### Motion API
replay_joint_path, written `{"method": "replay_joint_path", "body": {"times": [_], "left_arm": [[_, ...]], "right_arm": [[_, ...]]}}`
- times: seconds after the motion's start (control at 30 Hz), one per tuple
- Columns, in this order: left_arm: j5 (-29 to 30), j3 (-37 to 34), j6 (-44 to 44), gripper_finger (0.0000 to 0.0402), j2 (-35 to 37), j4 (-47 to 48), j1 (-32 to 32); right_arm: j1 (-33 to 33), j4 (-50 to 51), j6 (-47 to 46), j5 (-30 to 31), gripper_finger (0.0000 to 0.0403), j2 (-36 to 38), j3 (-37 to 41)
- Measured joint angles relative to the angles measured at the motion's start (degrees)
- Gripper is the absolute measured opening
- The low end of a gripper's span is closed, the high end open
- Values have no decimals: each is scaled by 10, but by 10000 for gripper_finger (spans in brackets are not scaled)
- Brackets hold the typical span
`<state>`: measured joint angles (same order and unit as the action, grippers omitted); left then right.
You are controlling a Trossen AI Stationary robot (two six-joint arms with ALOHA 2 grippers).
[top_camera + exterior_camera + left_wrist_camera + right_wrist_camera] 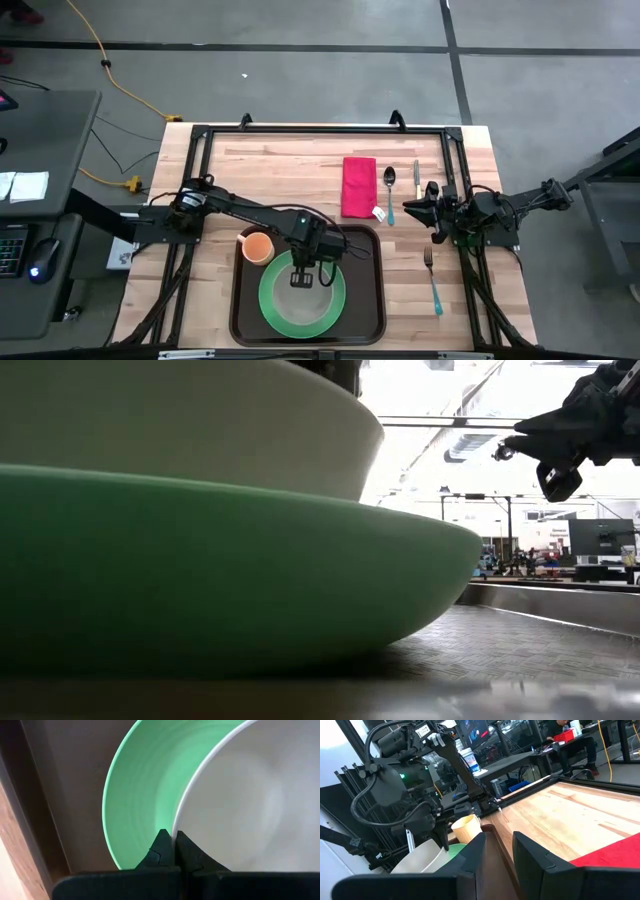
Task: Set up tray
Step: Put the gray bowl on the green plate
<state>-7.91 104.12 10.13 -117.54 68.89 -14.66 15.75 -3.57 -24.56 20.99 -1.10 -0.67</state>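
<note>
L gripper (173, 841) pinching white bowl (250, 800) rim on green plate (135, 795), tray (370, 290).

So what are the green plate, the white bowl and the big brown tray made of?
The green plate looks like smooth plastic, maybe melamine: one even matte colour with faint rings moulded in. The white bowl on it has a thin rim and a soft sheen, so plastic or glazed ceramic; I cannot tell which. The brown tray seems like moulded plastic, with rounded corners and a fine textured floor in the low view.
</note>
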Motion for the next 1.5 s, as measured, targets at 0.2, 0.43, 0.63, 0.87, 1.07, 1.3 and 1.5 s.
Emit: {"method": "replay_joint_path", "body": {"times": [0.2, 0.43, 0.63, 0.87, 1.07, 1.3, 1.5], "left_arm": [[5, 0, 0, 12, 0, -2, 0], [6, 0, 0, 12, 0, -5, 0], [8, 0, 0, 12, 0, -14, 0], [8, 0, 6, 12, 0, -13, 0], [-4, -18, 19, 12, 0, -21, 0], [-19, -38, 24, 12, 0, -35, 0], [-16, -37, 19, 13, 0, -42, 0]], "right_arm": [[0, 0, 0, 0, 74, 0, 0], [0, 0, 0, -2, 74, 0, 0], [0, 0, 0, -2, 74, 0, 0], [0, 0, 0, -2, 74, 0, 0], [0, -1, 0, -9, 74, 0, 0], [0, -1, 0, -12, 74, 0, 1], [0, -2, 0, -12, 74, 0, 1]]}}
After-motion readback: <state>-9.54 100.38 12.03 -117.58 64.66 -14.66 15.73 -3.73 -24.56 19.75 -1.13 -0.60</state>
